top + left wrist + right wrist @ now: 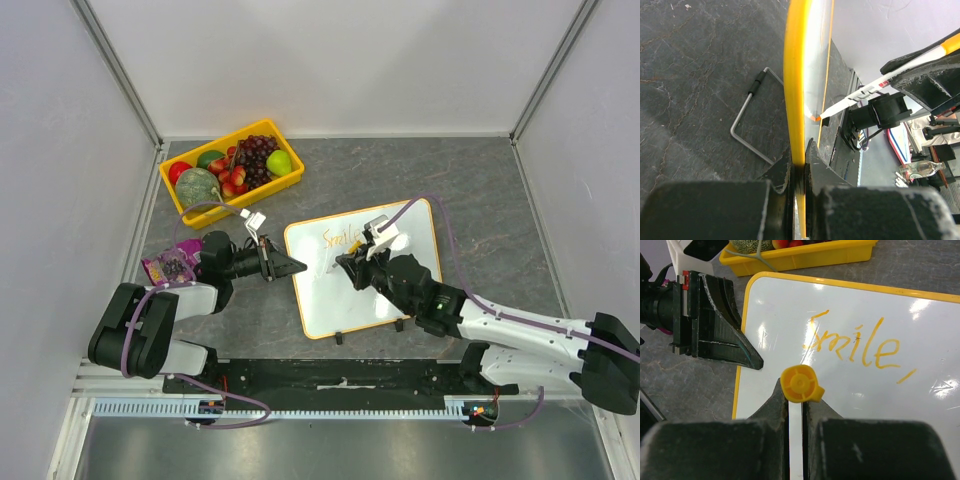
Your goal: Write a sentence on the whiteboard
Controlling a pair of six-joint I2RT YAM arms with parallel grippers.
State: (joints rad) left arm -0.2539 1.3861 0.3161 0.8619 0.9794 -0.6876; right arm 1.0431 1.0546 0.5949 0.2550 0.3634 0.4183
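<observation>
Sentence [855,342] reads only "Smile,"; rest unwritten. Left gripper [800,162] clamps the board [865,415], right gripper [795,407] holds the marker [799,383].

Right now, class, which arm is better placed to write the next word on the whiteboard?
Right. The right gripper holds the marker, tip at the whiteboard near "Smile,". The left gripper is shut on the board's yellow rim, steadying it.

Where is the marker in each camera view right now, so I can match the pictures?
Top external: the marker, small yellow speck on the whiteboard's upper middle.
Left wrist: white barrel slanting in from the right, tip at the board face.
Right wrist: its yellow end cap, centre frame, below "Smile,".
Shared landmark: the whiteboard's orange-yellow rim.
</observation>
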